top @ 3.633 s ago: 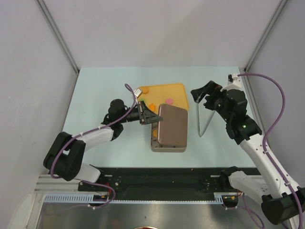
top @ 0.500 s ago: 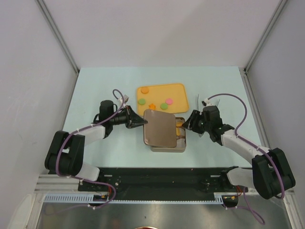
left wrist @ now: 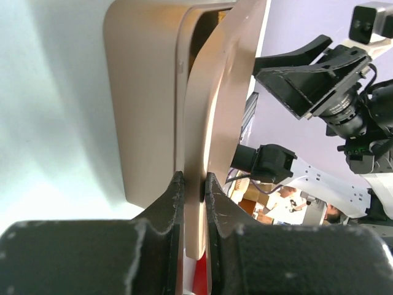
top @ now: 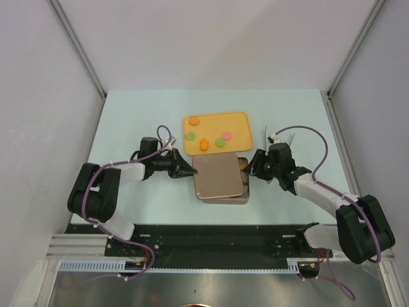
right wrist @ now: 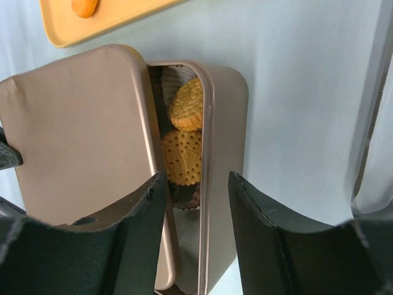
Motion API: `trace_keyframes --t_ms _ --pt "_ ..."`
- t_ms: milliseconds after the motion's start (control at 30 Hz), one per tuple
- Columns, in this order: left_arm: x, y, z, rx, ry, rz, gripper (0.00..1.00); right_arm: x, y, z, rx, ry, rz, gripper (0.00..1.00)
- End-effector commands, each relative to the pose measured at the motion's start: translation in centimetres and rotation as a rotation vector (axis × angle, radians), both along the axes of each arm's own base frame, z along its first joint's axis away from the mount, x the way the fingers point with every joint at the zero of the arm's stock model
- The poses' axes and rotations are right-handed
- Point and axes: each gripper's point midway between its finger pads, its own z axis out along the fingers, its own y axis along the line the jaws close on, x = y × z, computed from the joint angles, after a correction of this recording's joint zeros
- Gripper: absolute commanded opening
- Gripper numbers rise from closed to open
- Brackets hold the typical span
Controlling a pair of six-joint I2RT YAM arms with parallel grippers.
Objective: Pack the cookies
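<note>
Inside the tin [right wrist: 224, 123], two pale dotted cookies [right wrist: 186, 104] show through a narrow slot along the edge facing the right arm, with a crumpled paper cup [right wrist: 174, 77] behind them. Five more coloured pieces, among them a flower shape [top: 204, 142], lie on the orange tray [top: 238, 123] just beyond the tin. The lid [top: 217, 176] now sits almost square over the tin. Half a second ago it was skewed toward the left arm and left a wider strip of the contents bare, so it has been slid across toward closing. The left pincer [left wrist: 193, 181] is clenched on the lid's left edge, one finger above and one below. The right pincer [right wrist: 196, 178] is partly closed, its fingers to either side of the remaining slot and touching nothing that can be seen. Both arms lie low over the pale tabletop [top: 128, 115]. Judged from this, the closing step is nearly done, though the tray pieces remain unpacked.
</note>
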Motion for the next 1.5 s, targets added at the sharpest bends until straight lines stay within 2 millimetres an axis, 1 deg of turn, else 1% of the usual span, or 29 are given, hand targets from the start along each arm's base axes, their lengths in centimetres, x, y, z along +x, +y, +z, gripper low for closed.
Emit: trace_keyframes --t_ms 0,200,400,500,533,633,833,1067,1300,1467 --pt "0.6 0.7 -1.7 0.079 0.015 0.02 0.01 0.5 -0.1 0.1 -0.02 -0.026 -0.007 0.49" --pt "0.9 0.9 -2.6 0.117 0.032 0.014 0.0 0.4 -0.5 0.0 -0.033 -0.024 -0.018 0.49" --pt "2.2 1.1 -3.4 0.177 0.039 0.004 0.0 0.6 -0.4 0.9 -0.015 -0.049 -0.029 0.5" --pt "2.3 1.1 -4.0 0.19 0.056 0.0 0.0 0.7 -0.4 1.1 -0.01 -0.052 -0.031 0.5" --pt "2.2 1.2 -4.5 0.199 0.076 -0.002 0.0 0.6 -0.4 1.0 -0.011 -0.051 -0.029 0.5" --pt "2.0 1.2 -5.2 0.215 0.102 -0.018 0.0 0.7 -0.2 1.0 -0.008 -0.051 -0.027 0.5" --pt "1.8 1.2 -6.1 0.242 0.115 -0.031 0.01 0.8 -0.1 0.7 -0.006 -0.044 -0.025 0.5" --pt "1.9 0.6 -5.4 0.276 0.07 -0.06 0.03 0.7 0.0 0.8 -0.002 -0.046 -0.02 0.52" --pt "1.7 -0.7 -5.0 0.296 0.034 -0.109 0.05 0.7 0.1 1.1 0.004 -0.051 -0.019 0.53" --pt "1.5 -1.0 -4.8 0.3 0.026 -0.118 0.11 0.7 0.1 1.4 0.01 -0.057 -0.019 0.54"
